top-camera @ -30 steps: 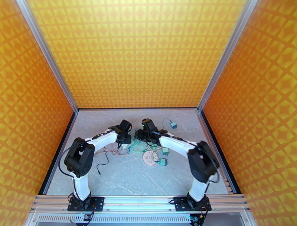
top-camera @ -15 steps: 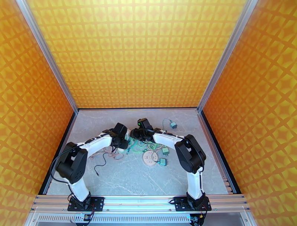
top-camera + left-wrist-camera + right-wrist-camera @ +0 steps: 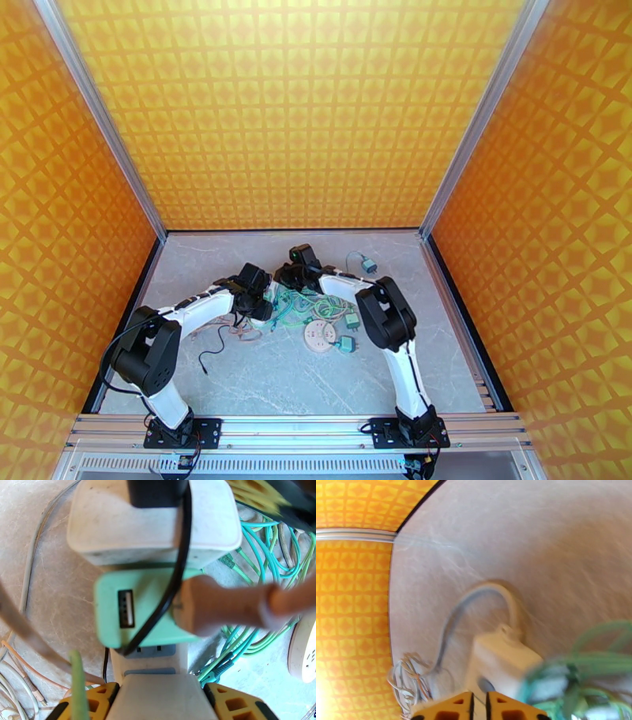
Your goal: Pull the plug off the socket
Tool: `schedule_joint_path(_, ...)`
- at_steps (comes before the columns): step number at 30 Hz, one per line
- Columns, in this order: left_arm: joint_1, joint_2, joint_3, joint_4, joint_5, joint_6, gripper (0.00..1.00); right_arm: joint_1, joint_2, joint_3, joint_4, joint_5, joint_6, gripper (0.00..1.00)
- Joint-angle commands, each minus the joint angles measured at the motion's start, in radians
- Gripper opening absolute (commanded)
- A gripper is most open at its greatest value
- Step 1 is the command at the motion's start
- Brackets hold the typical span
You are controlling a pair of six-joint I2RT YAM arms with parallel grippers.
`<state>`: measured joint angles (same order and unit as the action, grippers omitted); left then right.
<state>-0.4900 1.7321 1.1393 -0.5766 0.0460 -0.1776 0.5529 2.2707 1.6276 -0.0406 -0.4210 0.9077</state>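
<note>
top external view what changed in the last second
The right arm swung its elbow in toward the centre and the right tool closed empty. The left tool kept gripping the socket strip, drifting slightly left. The round socket stayed put.

Robot lab test cell, not a home or shop. Three walls [image 3: 292,110] of orange-yellow patterned panel, held in bare aluminium frame posts [image 3: 103,118], box in a small grey marble-look tabletop [image 3: 261,379]. Two white & black robot arms, left arm [image 3: 197,304] & right arm [image 3: 383,316], are bolted to a slotted metal rail [image 3: 300,430] at the near edge. Loose test hardware lies on the tabletop: tangle of green cables [image 3: 304,304], white power strip [image 3: 154,523], round socket [image 3: 319,335].
</note>
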Motion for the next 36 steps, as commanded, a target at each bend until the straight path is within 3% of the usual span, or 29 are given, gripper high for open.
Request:
schedule_joint_path(1,-0.015,-0.008,-0.012,-0.057,0.07,0.018,0.34,-0.007,0.057,0.06,0.052,-0.078,0.059,0.11)
schedule_joint_path(9,-0.022,0.004,-0.006,-0.052,0.067,-0.001,0.35,-0.007,0.122,0.059,-0.021,-0.111,0.062,0.08)
schedule_joint_path(16,-0.025,0.013,0.032,-0.091,-0.026,-0.04,0.35,-0.007,0.115,0.063,-0.279,0.033,-0.058,0.0)
schedule_joint_path(25,-0.061,-0.036,0.017,-0.065,-0.131,-0.063,0.28,-0.007,0.108,0.067,-0.403,0.13,-0.097,0.0)
schedule_joint_path(36,0.015,-0.094,0.06,-0.074,0.1,-0.141,0.24,-0.007,0.092,0.056,-0.426,0.148,-0.108,0.0)
